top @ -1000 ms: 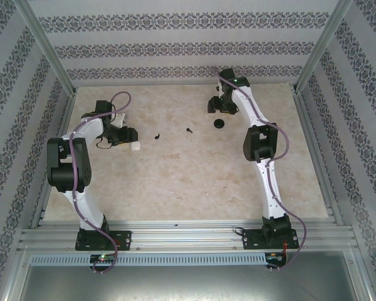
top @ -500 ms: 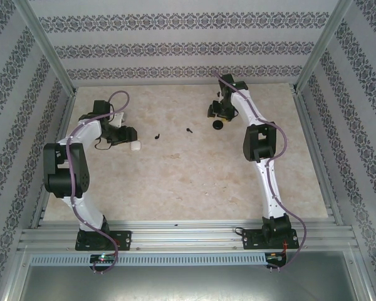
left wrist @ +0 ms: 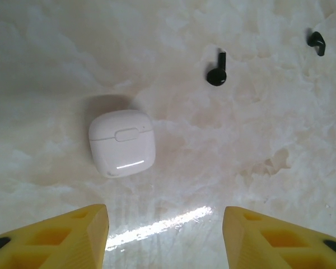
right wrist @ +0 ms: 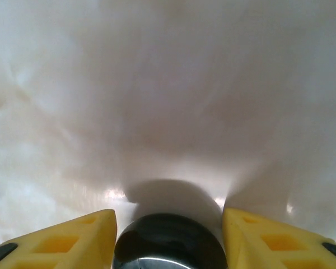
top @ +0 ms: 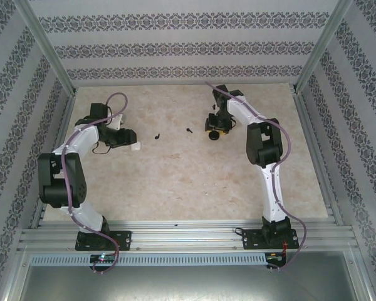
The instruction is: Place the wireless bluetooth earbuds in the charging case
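Note:
The white charging case (left wrist: pixel 121 143) lies closed on the marble table, just ahead and left of my left gripper (left wrist: pixel 165 216), which hangs open above bare table. In the top view the case (top: pixel 135 146) sits at that gripper's (top: pixel 129 137) tip. Two tiny black earbuds (left wrist: pixel 217 72) (left wrist: pixel 317 42) lie loose beyond the case, apart from each other; from above they are small dark specks (top: pixel 157 135) (top: pixel 189 130). My right gripper (right wrist: pixel 169 217) is low over the table, shut on a black round disc (right wrist: pixel 168 246) that fills the gap between both yellow fingers (right wrist: pixel 84 235).
Patterned walls and aluminium posts (top: pixel 47 53) enclose the table on three sides. The right arm (top: pixel 263 147) reaches to the back right, with its gripper (top: pixel 214 133) close to the right-hand earbud. A metal rail (top: pixel 188 235) runs along the near edge.
The right gripper came toward the near edge and down over the black disc, and its fingers closed in on it. The left arm's elbow swung back left; its gripper stayed by the case.

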Robot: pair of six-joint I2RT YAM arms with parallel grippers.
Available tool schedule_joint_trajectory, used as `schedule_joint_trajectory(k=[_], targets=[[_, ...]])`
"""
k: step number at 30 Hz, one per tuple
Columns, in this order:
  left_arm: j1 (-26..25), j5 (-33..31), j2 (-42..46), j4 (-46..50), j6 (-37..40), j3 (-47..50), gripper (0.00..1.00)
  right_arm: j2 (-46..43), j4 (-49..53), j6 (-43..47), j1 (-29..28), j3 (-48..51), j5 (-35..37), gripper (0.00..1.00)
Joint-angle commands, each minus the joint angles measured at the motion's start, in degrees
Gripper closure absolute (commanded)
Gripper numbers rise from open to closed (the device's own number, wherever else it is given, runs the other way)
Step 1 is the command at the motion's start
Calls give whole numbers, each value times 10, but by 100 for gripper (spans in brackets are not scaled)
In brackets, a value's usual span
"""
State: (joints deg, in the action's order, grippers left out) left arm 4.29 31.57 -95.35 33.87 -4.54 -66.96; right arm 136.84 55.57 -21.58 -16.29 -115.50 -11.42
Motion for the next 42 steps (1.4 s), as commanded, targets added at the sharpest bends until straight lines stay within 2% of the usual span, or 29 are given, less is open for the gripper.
schedule_joint_trajectory(k=[1,7,11,16,22,26,31,42], targets=[[4,21,32,7,1,16,49,-34,24,-29,-25,78,-16,49],[-1,36,74,6,-9,52,51,-110,-17,-95,-57,217,-34,53],[-15,70,93,0,-17,79,57,-175,-91,-164,-78,329,-70,44],[-60,65,116,-21,-43,108,57,-217,-155,-200,-100,397,-125,37],[-131,38,123,-42,-75,122,57,-271,-153,-205,-117,428,-123,35],[-162,25,128,-52,-89,125,56,-300,-106,-174,-115,418,-84,34],[-181,19,144,-67,-105,142,56,-299,-40,-136,-112,379,-45,31],[-193,17,191,-98,-122,217,55,-219,-69,-169,-127,321,-67,28]])
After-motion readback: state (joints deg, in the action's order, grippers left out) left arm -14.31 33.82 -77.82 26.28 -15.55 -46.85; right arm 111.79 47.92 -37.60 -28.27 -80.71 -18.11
